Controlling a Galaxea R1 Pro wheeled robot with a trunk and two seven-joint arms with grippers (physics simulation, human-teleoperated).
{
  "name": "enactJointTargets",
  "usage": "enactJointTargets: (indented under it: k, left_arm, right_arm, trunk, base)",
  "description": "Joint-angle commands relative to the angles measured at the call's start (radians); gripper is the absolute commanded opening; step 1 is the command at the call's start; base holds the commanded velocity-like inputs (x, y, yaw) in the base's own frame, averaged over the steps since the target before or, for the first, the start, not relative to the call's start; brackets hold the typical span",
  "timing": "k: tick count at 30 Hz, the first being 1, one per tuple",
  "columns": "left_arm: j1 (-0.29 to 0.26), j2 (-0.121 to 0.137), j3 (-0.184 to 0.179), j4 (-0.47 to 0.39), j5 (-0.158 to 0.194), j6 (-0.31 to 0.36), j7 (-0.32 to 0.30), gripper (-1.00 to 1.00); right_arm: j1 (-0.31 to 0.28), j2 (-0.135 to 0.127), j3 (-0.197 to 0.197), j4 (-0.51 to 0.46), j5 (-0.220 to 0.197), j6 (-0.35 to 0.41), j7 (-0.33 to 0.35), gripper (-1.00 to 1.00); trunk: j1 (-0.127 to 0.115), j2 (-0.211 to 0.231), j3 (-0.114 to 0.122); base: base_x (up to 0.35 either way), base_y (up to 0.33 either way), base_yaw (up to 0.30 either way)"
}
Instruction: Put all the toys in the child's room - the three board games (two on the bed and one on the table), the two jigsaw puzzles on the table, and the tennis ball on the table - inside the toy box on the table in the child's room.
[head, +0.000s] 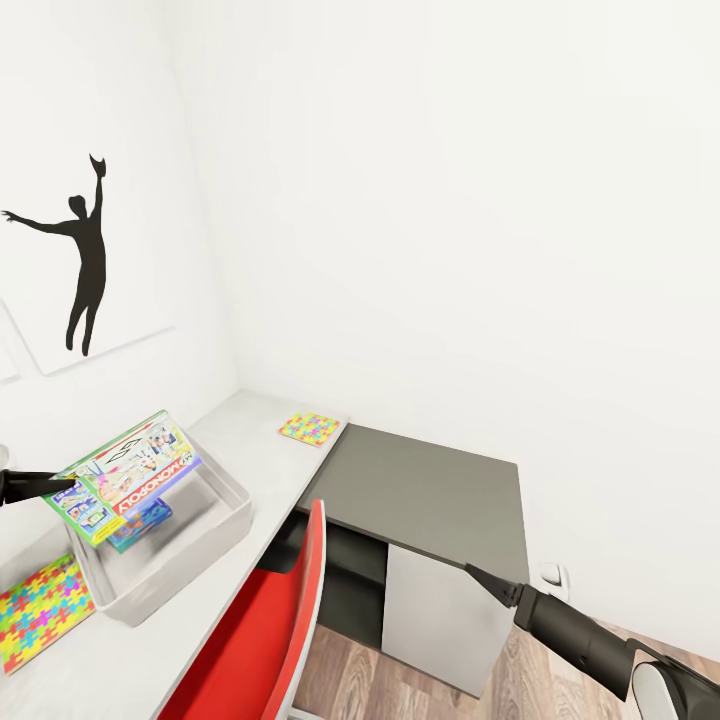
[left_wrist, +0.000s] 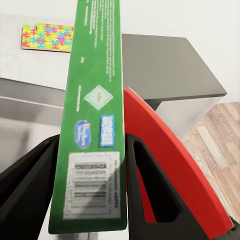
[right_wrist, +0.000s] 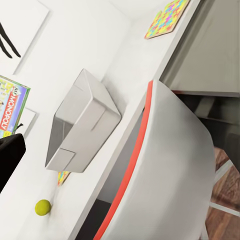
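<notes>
Left gripper (left_wrist: 90, 165): fingers are clamped on the green edge of a board game (head: 125, 478), which is held tilted over the toy box (head: 215, 530); "MONOPOLY" can be read on its lid, and a barcode is seen on its edge.
Toy box: set on the table (head: 200, 610) by the left wall; a blue board game (head: 140, 522) is seen lying inside.
Jigsaw puzzles: one (head: 309, 429) is laid at the table's far end, another (head: 35, 608) near the box on the left.
Tennis ball (right_wrist: 43, 207): seen on the table, near the box.
Right gripper (head: 485, 582): held low at the right, well apart from the table; jaw state cannot be told.
Chair (head: 270, 620): red, pushed up to the table.
</notes>
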Motion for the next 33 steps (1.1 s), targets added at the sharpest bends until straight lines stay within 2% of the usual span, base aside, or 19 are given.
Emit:
enactJointTargets:
  k: [1, 10, 28, 33]
  left_arm:
    - [-0.001, 0.000, 0.000, 0.000, 0.001, 0.010, -0.003, -1.00]
    - [-0.001, -0.001, 0.000, -0.008, 0.001, 0.010, -0.004, -1.00]
    - [-0.001, -0.003, 0.000, -0.012, 0.000, 0.011, -0.005, -1.00]
    - [-0.001, -0.019, 0.000, -0.007, -0.002, 0.013, -0.007, -1.00]
  right_arm:
    - [-0.001, 0.000, -0.001, 0.000, -0.001, 0.005, 0.002, 1.00]
    - [-0.001, 0.001, -0.001, 0.002, -0.001, 0.005, -0.002, 1.00]
    - [-0.001, -0.001, -0.002, 0.002, -0.001, 0.006, -0.001, 1.00]
    - [-0.001, -0.001, -0.003, 0.002, -0.001, 0.006, 0.000, 1.00]
  trunk:
    - [0.001, -0.002, -0.002]
    - [0.001, -0.002, -0.002]
    - [0.001, -0.002, -0.002]
    - [0.001, -0.002, -0.002]
  base:
    - [0.005, 0.003, 0.000]
    - [0.083, 0.041, 0.000]
    - [0.006, 0.003, 0.000]
    - [0.000, 0.000, 0.000]
